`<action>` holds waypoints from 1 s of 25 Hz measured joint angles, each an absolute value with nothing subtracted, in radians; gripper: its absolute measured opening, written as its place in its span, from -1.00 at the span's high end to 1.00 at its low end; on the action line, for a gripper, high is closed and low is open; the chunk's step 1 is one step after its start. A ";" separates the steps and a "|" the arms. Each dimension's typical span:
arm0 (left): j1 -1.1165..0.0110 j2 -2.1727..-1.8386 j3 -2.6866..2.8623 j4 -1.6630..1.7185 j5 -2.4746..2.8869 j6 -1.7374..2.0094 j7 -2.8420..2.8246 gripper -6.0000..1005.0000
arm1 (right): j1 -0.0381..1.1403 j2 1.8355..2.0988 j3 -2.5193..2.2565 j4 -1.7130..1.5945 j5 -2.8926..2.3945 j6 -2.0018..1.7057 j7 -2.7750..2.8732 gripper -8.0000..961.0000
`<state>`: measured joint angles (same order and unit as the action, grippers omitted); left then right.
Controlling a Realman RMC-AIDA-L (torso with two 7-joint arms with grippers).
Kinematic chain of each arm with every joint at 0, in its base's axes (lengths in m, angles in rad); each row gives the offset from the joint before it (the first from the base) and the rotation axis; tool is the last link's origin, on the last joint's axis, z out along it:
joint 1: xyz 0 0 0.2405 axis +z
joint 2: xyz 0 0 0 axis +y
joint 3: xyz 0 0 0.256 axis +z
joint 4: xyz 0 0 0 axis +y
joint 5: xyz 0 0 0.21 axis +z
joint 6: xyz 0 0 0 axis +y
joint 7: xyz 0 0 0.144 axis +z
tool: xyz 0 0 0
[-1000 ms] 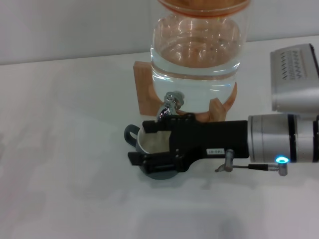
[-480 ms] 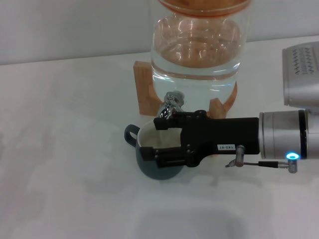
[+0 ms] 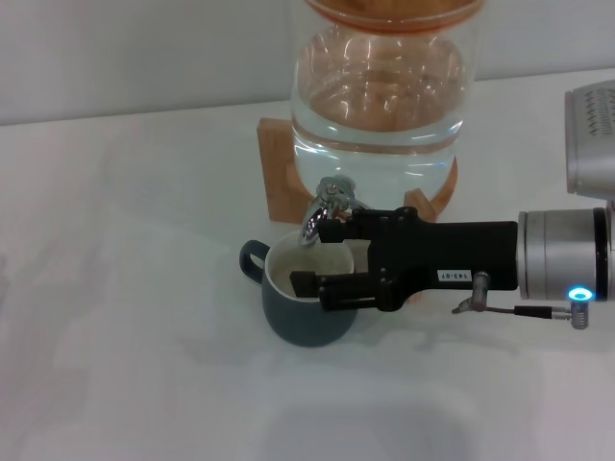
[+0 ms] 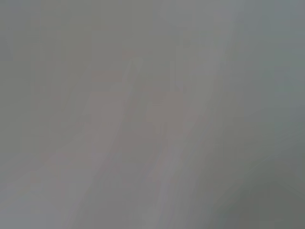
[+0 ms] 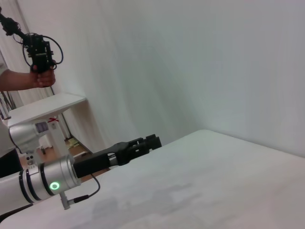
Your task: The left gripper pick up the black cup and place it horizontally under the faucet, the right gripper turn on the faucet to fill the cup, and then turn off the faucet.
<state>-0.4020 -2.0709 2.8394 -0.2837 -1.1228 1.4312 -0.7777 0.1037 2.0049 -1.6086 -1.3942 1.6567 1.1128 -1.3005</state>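
Observation:
The black cup [image 3: 306, 309] stands upright on the white table [image 3: 125, 288], handle to the left, cream inside showing, right below the chrome faucet [image 3: 328, 204]. My right gripper [image 3: 313, 257] reaches in from the right, open. Its far finger lies beside the faucet's spout, and its near finger [image 3: 306, 283] is over the cup's mouth. It holds nothing. My left gripper [image 5: 151, 140] shows only in the right wrist view, on its green-lit arm, held off beyond the table's edge, far from the cup. The left wrist view shows only a blank grey surface.
The clear glass water jar [image 3: 377, 115] on its wooden stand [image 3: 279, 178] rises just behind the cup. My right arm's silver housing [image 3: 591, 134] is at the right edge. In the right wrist view, a person's hand [image 5: 42, 76] holds a black device above a white side table [image 5: 45, 106].
My right gripper has drawn back to the right, uncovering most of the cup's mouth. The cup and the faucet have not moved.

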 joint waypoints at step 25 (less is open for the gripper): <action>-0.402 -2.059 2.839 -0.289 -1.168 1.456 -0.785 -0.06 | 0.073 2.008 -1.254 -1.234 1.821 1.451 -1.550 -0.69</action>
<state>-0.4018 -2.0590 2.8389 -0.2887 -1.1679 1.4556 -0.7846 0.0728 2.0080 -1.2536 -1.2340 1.8213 1.4509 -1.5503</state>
